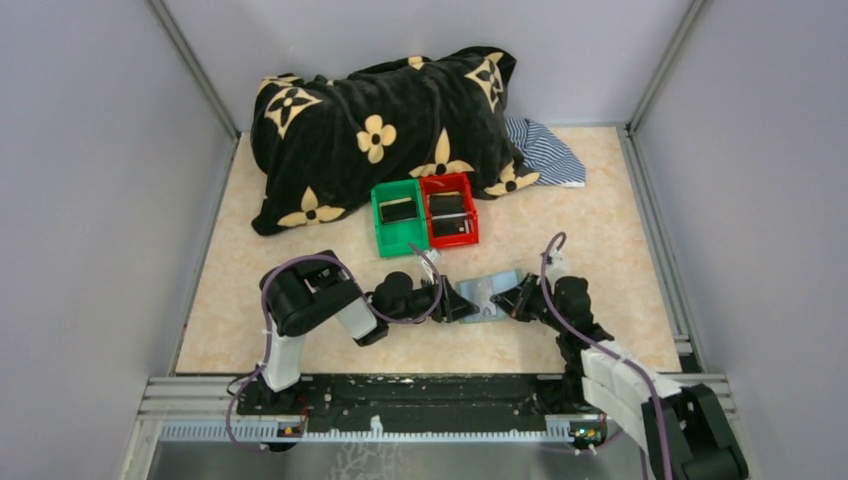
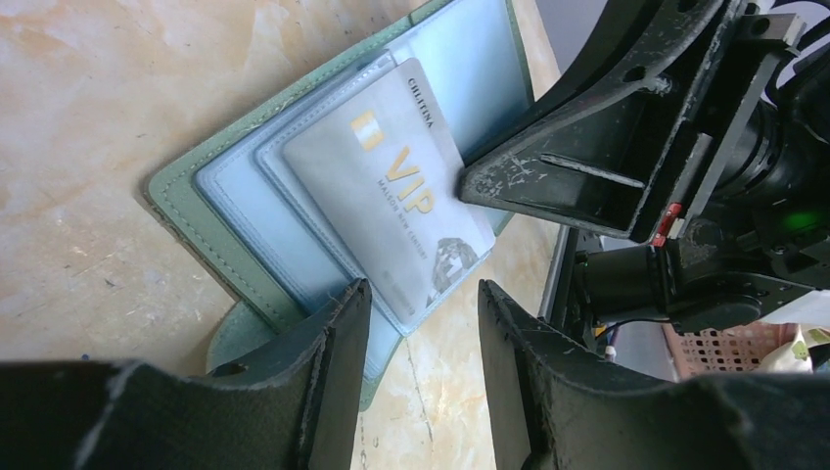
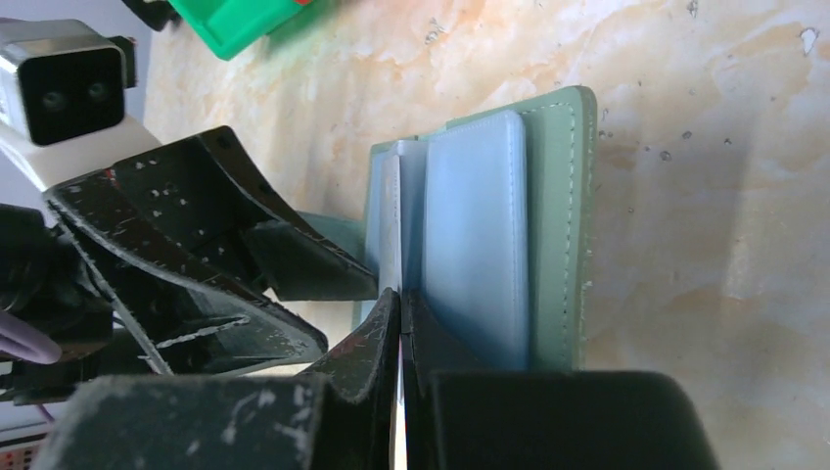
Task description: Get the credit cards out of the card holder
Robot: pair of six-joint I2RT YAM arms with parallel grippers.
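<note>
The card holder (image 1: 485,293) lies open on the table between my two grippers, grey-green outside (image 2: 196,211) and blue-grey inside (image 3: 470,225). A silver-grey credit card (image 2: 391,186) marked VIP sits partly in its slot pocket. My right gripper (image 3: 401,299) is shut on that card's far edge, which shows edge-on (image 3: 391,215) between the jaws. It also shows in the left wrist view (image 2: 587,166) and from above (image 1: 512,300). My left gripper (image 2: 423,294) is open, its fingers astride the holder's near corner, holding nothing; it also shows from above (image 1: 452,302).
A green bin (image 1: 398,215) and a red bin (image 1: 449,210) stand side by side behind the holder, each with dark cards inside. A black flower-patterned blanket (image 1: 380,130) and a striped cloth (image 1: 545,150) lie at the back. Grey walls enclose the table.
</note>
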